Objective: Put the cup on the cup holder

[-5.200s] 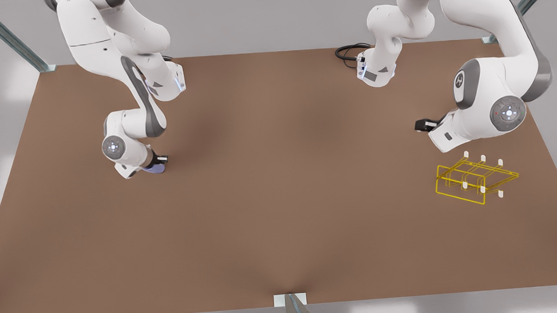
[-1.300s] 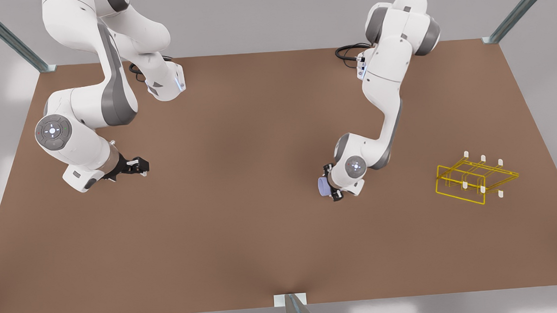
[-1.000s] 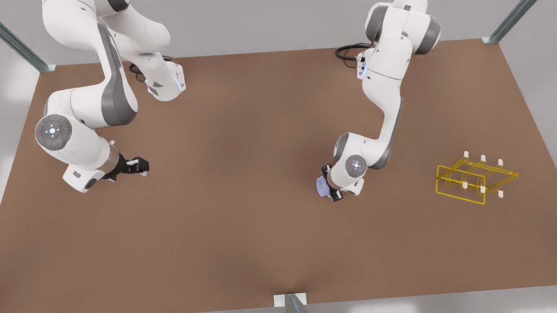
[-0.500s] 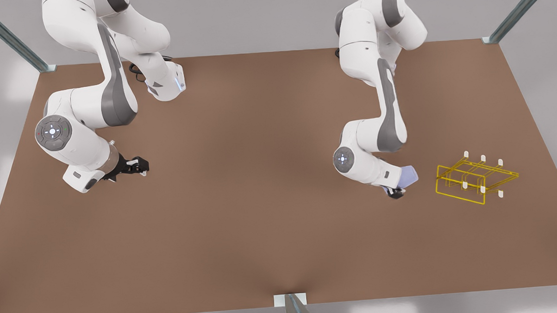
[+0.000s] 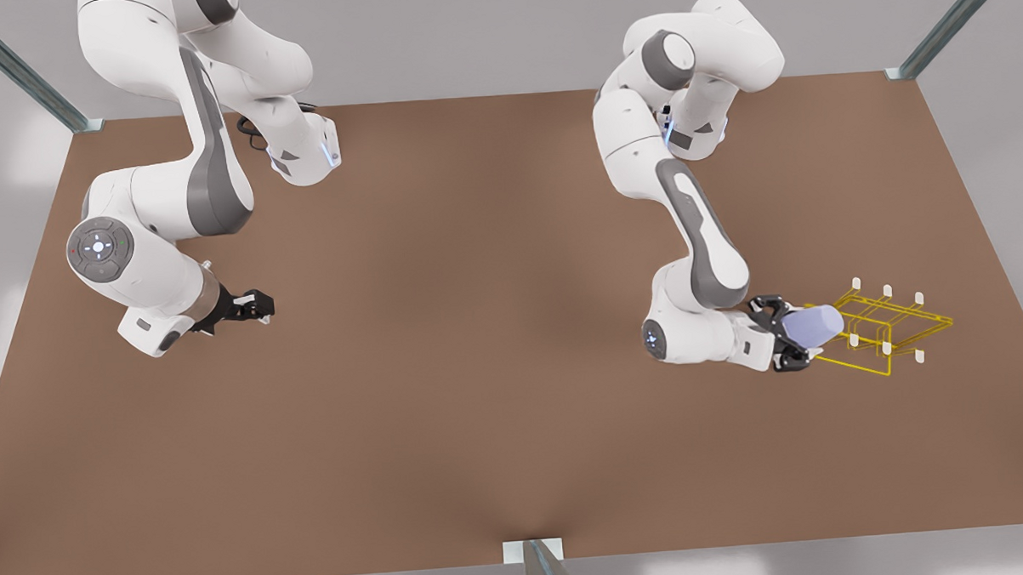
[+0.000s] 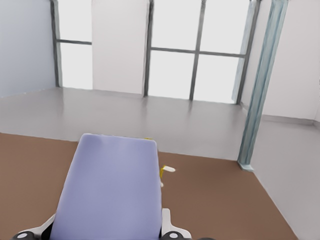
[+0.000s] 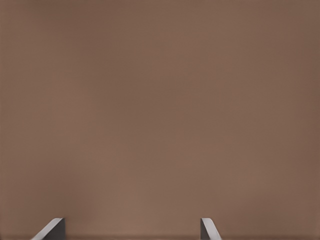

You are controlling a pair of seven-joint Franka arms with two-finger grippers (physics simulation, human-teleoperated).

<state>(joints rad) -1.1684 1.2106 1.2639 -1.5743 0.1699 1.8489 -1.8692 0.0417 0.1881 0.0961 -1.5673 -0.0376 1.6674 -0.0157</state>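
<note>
Front view: the brown table point(image 5: 498, 390) carries two white arms mounted at its far edge, one reaching toward each side. At the table's right edge in this view, the left arm point(image 5: 697, 230) stretches low and nearly level so that what it carries can be presented sideways to the rack rather than lowered from above. The right arm point(image 5: 160, 223) waits near the left edge, well apart from the work. The holder point(image 5: 879, 334), a yellow wire frame with short white-tipped pegs, stands close to the right edge, its pegs angled up and outward, which is probably why the carrying wrist is turned flat. The cup point(image 5: 811, 325), a lavender-blue tumbler, lies on its side in the air at the holder's near end, overlapping the wire in this view; whether it touches a peg cannot be told. The left gripper point(image 5: 783, 332) pinches the cup across its body, fingers on either flank, a hold that seems to leave the mouth free for a peg. From the left wrist camera the cup point(image 6: 110, 190) tapers away from the lens, with a white peg tip and a sliver of yellow wire just beside its far end, suggesting the line-up is close but not finished. The right gripper point(image 5: 253, 307) hovers over bare table, fingers point(image 7: 207, 229) spread apart and holding nothing. The cup looks not yet seated on the holder; the remaining move likely calls for sliding it onto a peg before letting go.
</note>
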